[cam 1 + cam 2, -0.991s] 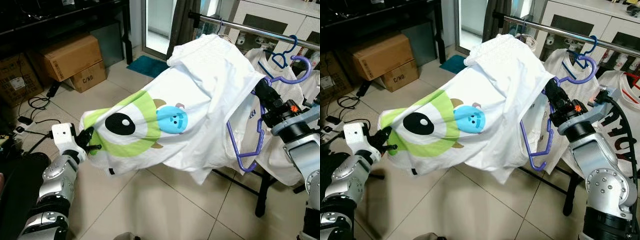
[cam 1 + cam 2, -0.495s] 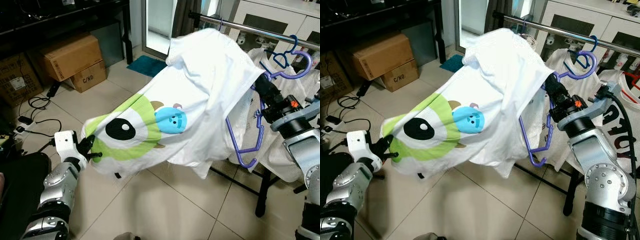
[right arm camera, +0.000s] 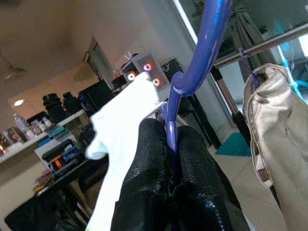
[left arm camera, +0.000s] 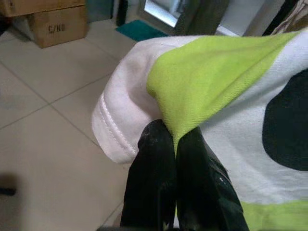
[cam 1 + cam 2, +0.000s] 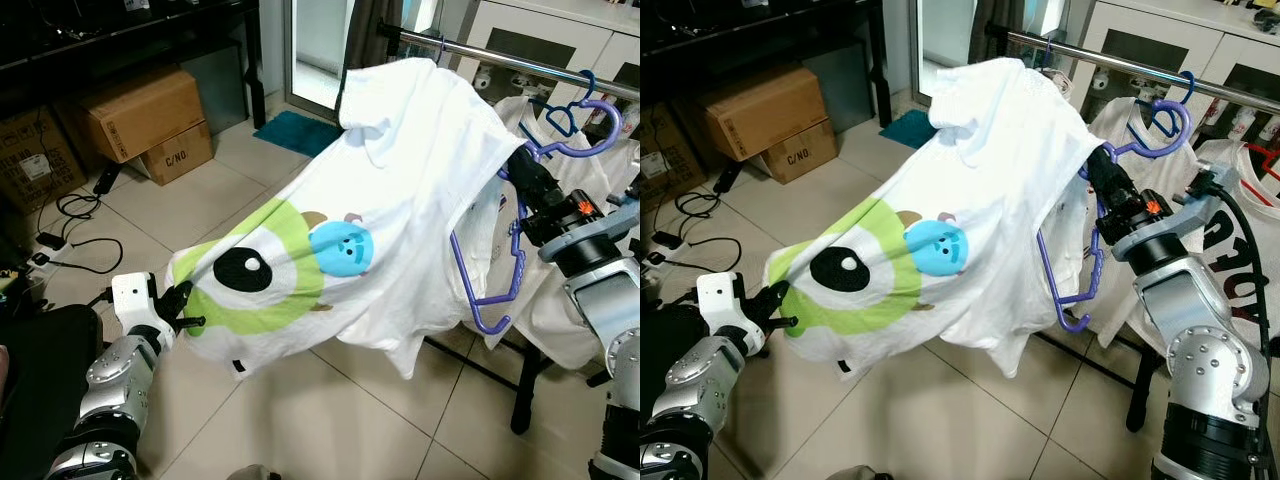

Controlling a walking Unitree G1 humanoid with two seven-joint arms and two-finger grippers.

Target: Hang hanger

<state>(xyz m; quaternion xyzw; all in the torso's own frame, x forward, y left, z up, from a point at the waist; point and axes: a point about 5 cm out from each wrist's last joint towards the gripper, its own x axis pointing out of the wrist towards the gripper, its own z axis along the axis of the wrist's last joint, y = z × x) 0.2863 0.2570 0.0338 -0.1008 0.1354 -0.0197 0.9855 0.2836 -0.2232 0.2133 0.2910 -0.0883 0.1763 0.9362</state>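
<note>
Right fingers (image 3: 166, 159) raised, clamping purple hanger (image 5: 500, 290); low left fingers (image 4: 175, 159) pinch shirt (image 5: 400, 200) hem.

The white t-shirt (image 5: 400, 200) is soft matt cotton knit with a flat printed green and blue cartoon, stitched hem visible. The purple hanger (image 5: 500, 280) looks like smooth glossy plastic. Above it, the rail (image 5: 520, 62) is shiny polished metal. Below the shirt, the floor (image 5: 300, 420) is pale glazed tile with a slight sheen. The 3 boxes (image 5: 150, 120) beside it are dull brown cardboard.
</note>
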